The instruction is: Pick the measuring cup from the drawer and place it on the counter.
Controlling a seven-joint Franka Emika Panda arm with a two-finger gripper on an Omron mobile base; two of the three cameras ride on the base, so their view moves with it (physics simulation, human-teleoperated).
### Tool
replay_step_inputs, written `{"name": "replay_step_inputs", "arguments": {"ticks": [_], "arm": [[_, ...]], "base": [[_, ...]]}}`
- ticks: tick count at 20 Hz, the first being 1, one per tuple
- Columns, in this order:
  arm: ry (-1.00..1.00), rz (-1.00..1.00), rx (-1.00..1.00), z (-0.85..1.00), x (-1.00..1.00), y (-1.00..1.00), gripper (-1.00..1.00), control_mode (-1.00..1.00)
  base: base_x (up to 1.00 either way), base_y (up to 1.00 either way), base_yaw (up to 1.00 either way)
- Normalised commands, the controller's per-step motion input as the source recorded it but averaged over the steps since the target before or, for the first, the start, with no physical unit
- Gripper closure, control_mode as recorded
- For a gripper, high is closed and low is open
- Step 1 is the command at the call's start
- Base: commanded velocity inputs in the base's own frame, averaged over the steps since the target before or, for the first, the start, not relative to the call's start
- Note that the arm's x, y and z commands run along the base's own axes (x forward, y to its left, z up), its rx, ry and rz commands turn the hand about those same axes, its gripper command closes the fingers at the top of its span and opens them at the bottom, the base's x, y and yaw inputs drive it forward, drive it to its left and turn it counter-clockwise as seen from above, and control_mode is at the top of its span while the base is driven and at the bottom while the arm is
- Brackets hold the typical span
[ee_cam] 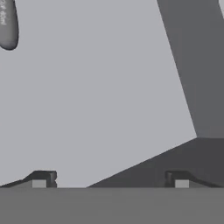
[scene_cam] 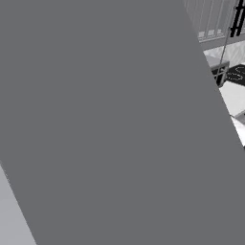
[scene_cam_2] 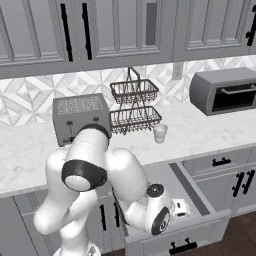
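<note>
The drawer below the counter stands pulled out, and my arm bends down into it. My gripper sits low inside the drawer, near its front. In the hand view the gripper is open, its two fingertips wide apart over the bare grey drawer floor with nothing between them. A rounded grey piece with small markings shows at the top left edge of that view, apart from the fingers; it looks like part of the measuring cup, but I cannot tell for sure. The drawer's darker side wall runs along the right.
On the counter stand a grey toaster, a two-tier wire basket, a small white cup and a grey toaster oven. Closed drawers with black handles lie to the right. A flat grey surface blocks most of the left base view.
</note>
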Motion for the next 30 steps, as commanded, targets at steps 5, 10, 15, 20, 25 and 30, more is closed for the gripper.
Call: {"name": "replay_step_inputs", "arguments": {"ticks": [5,10,15,20,25,30], "arm": [[-0.19,0.1,0.09,0.91,-0.89,-0.7,-1.0,-1.0],[-0.37,0.15,0.03,1.0,-0.04,-0.19,-1.0,-1.0],[-0.28,0.12,0.05,0.96,0.42,0.13,-1.0,-1.0],[0.02,0.03,0.0,0.01,0.53,0.68,-1.0,-1.0],[0.24,0.0,0.02,-0.09,0.09,0.45,-1.0,-1.0],[0.31,-0.04,0.13,0.0,0.02,0.21,-1.0,-1.0]], "base": [[0.0,0.0,0.0],[0.0,0.0,0.0],[0.0,0.0,0.0],[0.0,0.0,0.0],[0.0,0.0,0.0],[0.0,0.0,0.0]]}}
